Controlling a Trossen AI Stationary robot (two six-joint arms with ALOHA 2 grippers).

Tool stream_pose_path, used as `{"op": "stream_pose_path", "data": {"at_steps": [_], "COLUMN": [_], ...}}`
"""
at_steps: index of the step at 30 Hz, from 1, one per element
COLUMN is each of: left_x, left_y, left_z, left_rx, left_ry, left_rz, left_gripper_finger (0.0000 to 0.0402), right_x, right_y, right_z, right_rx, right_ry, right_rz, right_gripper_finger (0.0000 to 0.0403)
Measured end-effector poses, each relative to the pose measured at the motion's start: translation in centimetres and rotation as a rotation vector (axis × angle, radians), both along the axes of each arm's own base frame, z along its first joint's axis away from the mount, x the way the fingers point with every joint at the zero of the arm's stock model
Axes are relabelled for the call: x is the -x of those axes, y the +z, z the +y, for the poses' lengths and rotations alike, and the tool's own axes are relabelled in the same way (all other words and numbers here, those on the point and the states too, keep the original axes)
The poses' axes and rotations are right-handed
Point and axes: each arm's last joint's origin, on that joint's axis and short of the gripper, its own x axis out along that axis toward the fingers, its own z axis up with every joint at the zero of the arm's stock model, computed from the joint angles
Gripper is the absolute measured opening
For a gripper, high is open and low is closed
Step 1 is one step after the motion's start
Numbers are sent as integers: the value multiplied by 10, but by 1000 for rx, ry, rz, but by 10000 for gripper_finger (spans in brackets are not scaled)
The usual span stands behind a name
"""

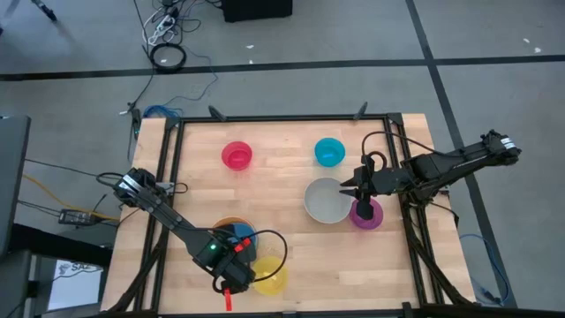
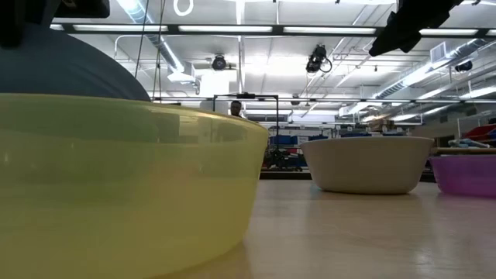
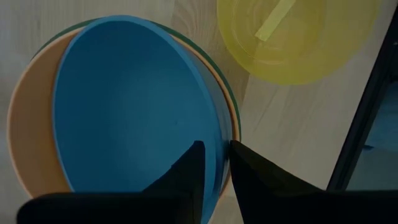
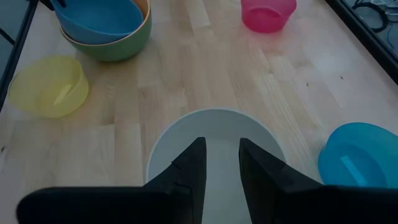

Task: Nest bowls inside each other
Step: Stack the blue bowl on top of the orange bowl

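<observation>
The blue bowl point(image 3: 130, 99) lies tilted inside the orange bowl point(image 3: 28, 130), which sits in the green bowl point(image 4: 118, 46) near the table's front left. My left gripper point(image 3: 214, 146) points down, part open at the blue bowl. The yellow bowl point(image 1: 270, 276) stands beside that stack on the table. At the right, my right gripper point(image 4: 219, 146) hovers open over the grey bowl point(image 1: 325, 201), touching nothing. The purple bowl point(image 1: 365, 215) stands next to the grey one. The pink-red bowl point(image 1: 237, 155) and the cyan bowl point(image 1: 328, 151) stand farther back. My left gripper straddles the blue bowl's rim point(image 3: 219, 127) on the side toward the yellow bowl, one finger point(image 3: 186, 174) inside the bowl and the other outside. The fingers come from above, pointing down. The bowl is tilted within the orange bowl; whether its bottom rests there I cannot tell.
A dark metal frame point(image 1: 282, 117) runs around the wooden table top. Bare wood point(image 1: 274, 190) lies in the middle between the bowl groups. Cables and a power strip point(image 1: 163, 31) lie on the floor beyond the far edge.
</observation>
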Motion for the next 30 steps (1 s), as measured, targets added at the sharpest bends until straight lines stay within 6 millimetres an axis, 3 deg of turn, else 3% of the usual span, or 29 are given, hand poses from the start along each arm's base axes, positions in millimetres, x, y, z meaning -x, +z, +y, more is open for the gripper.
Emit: {"op": "stream_pose_path", "data": {"at_steps": [5,10,14,17,21,25,30], "left_x": [0,1,5,11,21,15,28], "left_y": [0,3,27,45,63,63,57], "left_z": [0,1,4,11,33,58,103], "left_rx": [-4,-15,2,-93,-325,-335,-399], "left_ry": [-12,-42,-42,-35,-21,-29,36], "left_rz": [-1,-5,-37,-46,-8,-37,44], "left_gripper_finger": [75,14,13,12,11,11,11], "right_x": [0,0,0,0,0,-1,-1], "right_y": [0,0,0,0,0,0,0], "right_z": [0,0,0,0,-1,-2,-2], "right_rx": [0,0,1,2,4,11,14], "right_ry": [0,0,-1,-3,-7,-4,-2], "right_rz": [0,0,0,0,0,-1,-1], "right_gripper_finger": [84,84,84,84,84,84,84]}}
